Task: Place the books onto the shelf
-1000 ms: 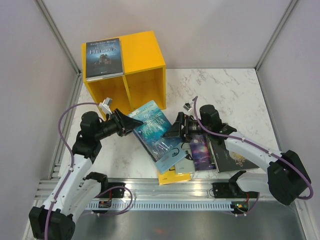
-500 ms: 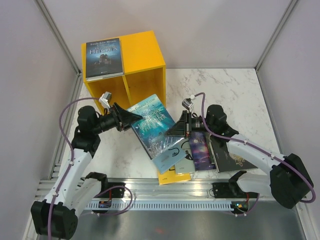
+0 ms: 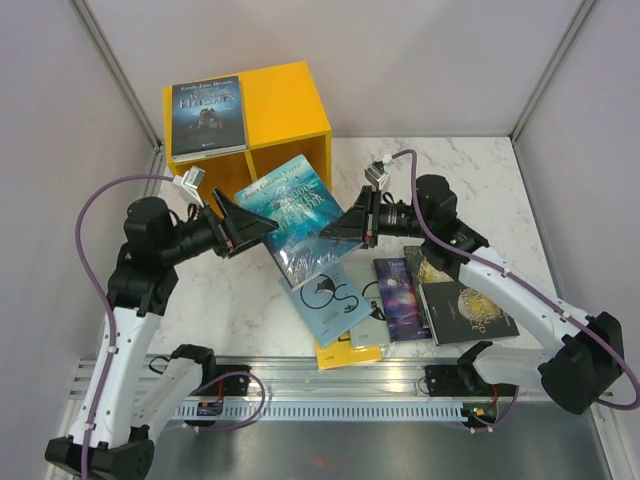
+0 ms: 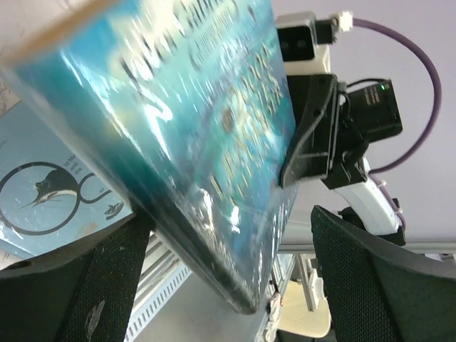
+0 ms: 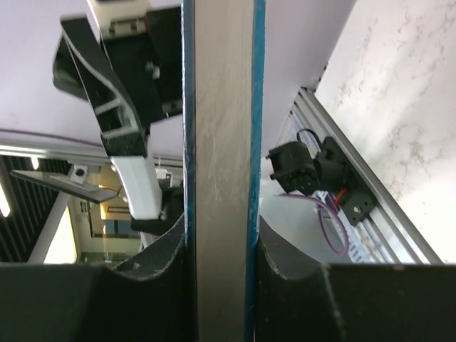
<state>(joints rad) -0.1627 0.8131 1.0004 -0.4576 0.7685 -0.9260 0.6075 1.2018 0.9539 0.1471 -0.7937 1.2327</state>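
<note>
Teal book (image 3: 292,212) hangs tilted in front of the shelf (image 3: 285,100). I see my right gripper (image 3: 336,230) clamped on one edge, and my left gripper (image 3: 258,228) spread wide around the opposite edge.

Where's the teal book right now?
In the top view, the teal book is held up mid-table, just in front of the yellow shelf, between the left gripper and the right gripper, which clamps its right edge.
</note>
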